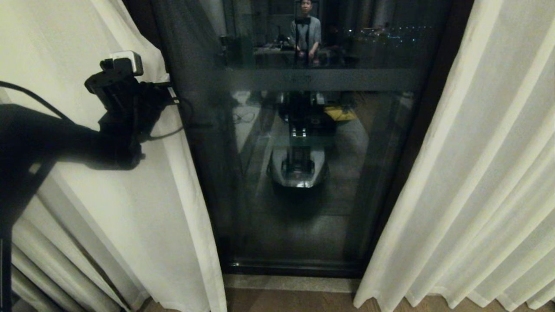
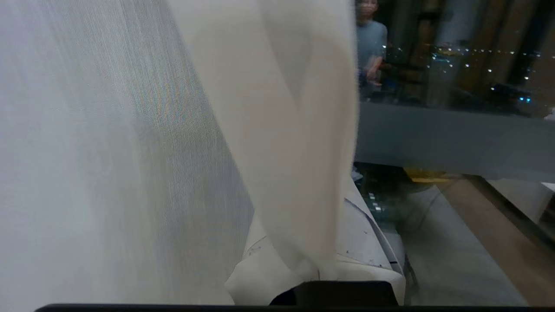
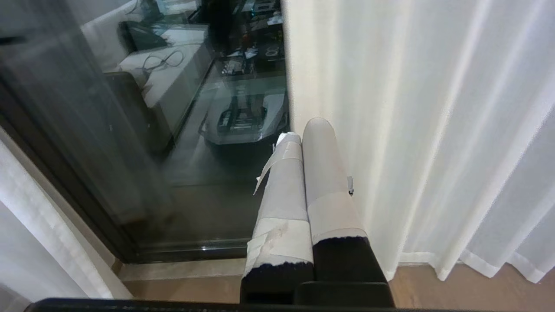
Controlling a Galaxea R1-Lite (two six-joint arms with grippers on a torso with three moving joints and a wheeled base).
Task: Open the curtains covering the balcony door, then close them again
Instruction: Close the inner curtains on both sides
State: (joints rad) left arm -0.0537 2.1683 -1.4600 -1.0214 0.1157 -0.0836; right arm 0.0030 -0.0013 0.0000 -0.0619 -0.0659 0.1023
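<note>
Left gripper [image 1: 167, 93] is raised at the inner edge of the left curtain [image 1: 130, 225], on the door's left side, and its fingers are clamped on that fabric. The left wrist view shows a fold of the opaque curtain [image 2: 299, 143] drawn down between the white fingers [image 2: 368, 242], with the sheer layer [image 2: 108, 151] hanging beside it. The arm [image 1: 47, 138] reaches in from the left of the door, a cable looping along it.

Right gripper [image 3: 303, 134] is outside the head view. The right wrist view shows its two taped fingers [image 3: 321, 173] pressed together, closed on nothing, pointing about level toward the glass of the door just beside the inner edge of the right curtain [image 3: 433, 130]. Contact with that curtain cannot be determined.

Door [image 1: 303, 182]: the glass is exposed across the middle, between the two curtains. The dark frame shows along its bottom edge and up both sides. A pale horizontal band [image 1: 321, 79] crosses the glass in its upper part. The left curtain edge leans across the door's left frame; the right curtain [image 1: 477, 173] hangs in long pleats at the door's right frame and reaches the floor [image 1: 295, 301].

Reflections in the glass: the robot's own base [image 1: 299, 169] below the band, and a person [image 1: 305, 34] above it, standing at a desk. City lights show to the right of the person.

A pale sill strip [image 1: 290, 282] lies between the door's bottom frame and the wooden floor.
</note>
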